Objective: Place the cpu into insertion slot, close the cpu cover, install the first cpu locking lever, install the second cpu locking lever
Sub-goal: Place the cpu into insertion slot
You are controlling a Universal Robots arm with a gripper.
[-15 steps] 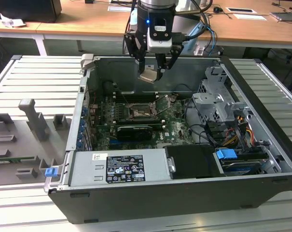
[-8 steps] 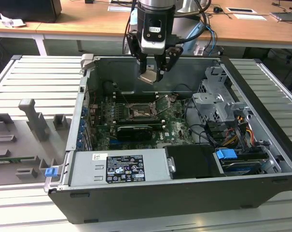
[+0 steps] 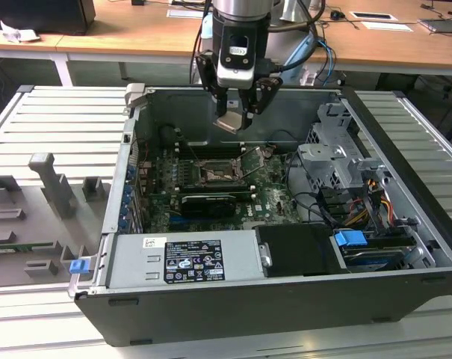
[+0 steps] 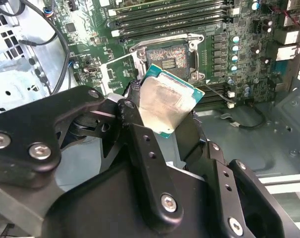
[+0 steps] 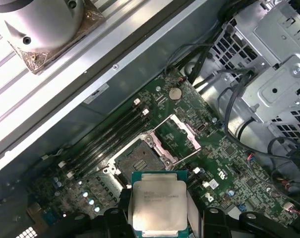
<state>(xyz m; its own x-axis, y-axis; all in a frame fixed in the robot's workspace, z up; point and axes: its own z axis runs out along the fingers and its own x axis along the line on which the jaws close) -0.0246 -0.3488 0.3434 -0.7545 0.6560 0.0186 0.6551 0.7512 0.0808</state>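
Observation:
My gripper [image 3: 235,118] hangs over the open computer case, shut on the cpu [image 3: 229,123], which it grips by two opposite edges. The cpu's pale metal top shows in both wrist views [image 4: 164,101] [image 5: 159,206]. Below it on the green board lies the insertion slot [image 3: 214,176] [image 4: 169,56] [image 5: 139,157], bare, with its dark contact field exposed. The cpu cover [image 5: 178,131] [image 4: 114,74] is swung up and open beside the slot. A thin locking lever [image 4: 215,92] sticks out from the socket's side. The cpu is well above the slot, not touching it.
Long black memory slots [image 4: 169,17] run along the socket's far side. A grey drive cage [image 3: 338,161] with cables stands at the exterior view's right, and the power supply [image 3: 184,258] sits at the front. Grey fixtures [image 3: 54,187] rest on the ribbed table outside the case.

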